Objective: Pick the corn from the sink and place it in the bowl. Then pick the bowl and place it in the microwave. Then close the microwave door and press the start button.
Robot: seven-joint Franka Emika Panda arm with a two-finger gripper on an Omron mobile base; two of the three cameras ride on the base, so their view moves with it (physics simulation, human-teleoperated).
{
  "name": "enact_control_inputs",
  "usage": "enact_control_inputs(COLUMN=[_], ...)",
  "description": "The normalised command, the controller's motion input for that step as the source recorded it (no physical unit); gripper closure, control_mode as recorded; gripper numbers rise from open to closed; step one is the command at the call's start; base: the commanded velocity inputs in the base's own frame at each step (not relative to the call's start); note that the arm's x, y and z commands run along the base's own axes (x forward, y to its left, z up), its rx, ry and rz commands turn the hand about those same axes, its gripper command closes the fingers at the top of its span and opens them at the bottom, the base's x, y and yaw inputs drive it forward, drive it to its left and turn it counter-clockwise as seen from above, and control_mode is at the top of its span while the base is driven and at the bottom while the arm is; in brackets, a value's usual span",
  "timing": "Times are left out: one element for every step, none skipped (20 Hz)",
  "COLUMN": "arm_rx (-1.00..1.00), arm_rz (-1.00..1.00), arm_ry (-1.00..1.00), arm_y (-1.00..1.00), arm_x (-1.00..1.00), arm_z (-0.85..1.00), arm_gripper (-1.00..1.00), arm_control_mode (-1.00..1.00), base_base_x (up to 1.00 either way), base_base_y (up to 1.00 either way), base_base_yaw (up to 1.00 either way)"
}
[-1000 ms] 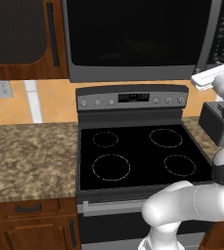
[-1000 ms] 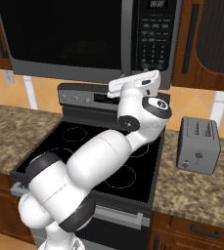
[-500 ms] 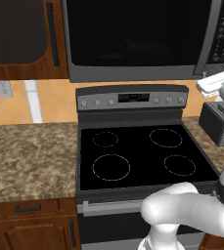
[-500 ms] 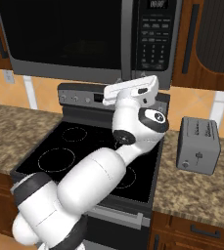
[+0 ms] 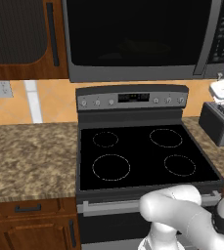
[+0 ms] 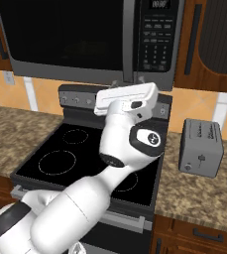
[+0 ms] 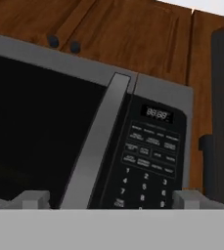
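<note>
The microwave [image 5: 143,73] hangs above the stove with its microwave door [image 7: 35,122] shut; a grey handle [image 7: 99,141] runs down its right edge. Right of that sits the button panel [image 7: 150,156], also seen in the right base view as the button panel [image 6: 157,34]. My gripper [image 7: 110,197] is open and empty, pointing up at the handle and panel from just below and in front. Its white hand [image 6: 127,96] hovers under the microwave's lower right corner. Something dim shows behind the glass; I cannot tell what. The corn, the sink and the bowl are out of view.
A black glass-top stove [image 5: 143,156] lies below the microwave, with its knob panel [image 5: 130,98] behind. A steel toaster [image 6: 200,148] stands on the granite counter [image 6: 204,193] to the right. Brown wooden cabinets [image 6: 214,39] flank the microwave.
The hand has sunk slightly and drawn back from the microwave, and the arm's elbow has dropped lower. The gripper stays open and the base has not moved.
</note>
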Motion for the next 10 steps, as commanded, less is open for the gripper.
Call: enact_control_inputs(arm_rx=[-0.15,-0.16,-0.17,-0.17,-0.15,-0.14,-0.13,-0.11,-0.09,-0.05], arm_rz=[0.09,0.07,0.01,0.0,0.0,0.0,0.0,0.0,0.0,0.0], arm_ry=[-0.18,-0.16,-0.13,-0.09,-0.07,-0.05,-0.03,0.0,0.0,0.0], arm_y=[-0.66,-0.69,-0.76,-0.79,-0.89,-0.91,-0.91,-0.87,-0.8,-0.73], arm_x=[-1.0,-0.86,-0.53,-0.36,-0.19,-0.07,0.0,0.0,0.04,0.37], arm_z=[0.44,0.39,0.3,0.23,0.11,0.05,0.0,0.0,0.0,0.0], arm_gripper=[-1.0,-1.0,-1.0,-1.0,-1.0,-1.0,-1.0,-1.0,-1.0,-1.0], arm_control_mode=[-1.0,-1.0,-1.0,-1.0,-1.0,-1.0,-1.0,-1.0,-1.0,-1.0], base_base_x=[0.0,0.0,0.0,0.0,0.0,0.0,0.0,0.0,0.0,0.0], base_base_y=[0.0,0.0,0.0,0.0,0.0,0.0,0.0,0.0,0.0,0.0], base_base_yaw=[0.0,0.0,0.0,0.0,0.0,0.0,0.0,0.0,0.0,0.0])
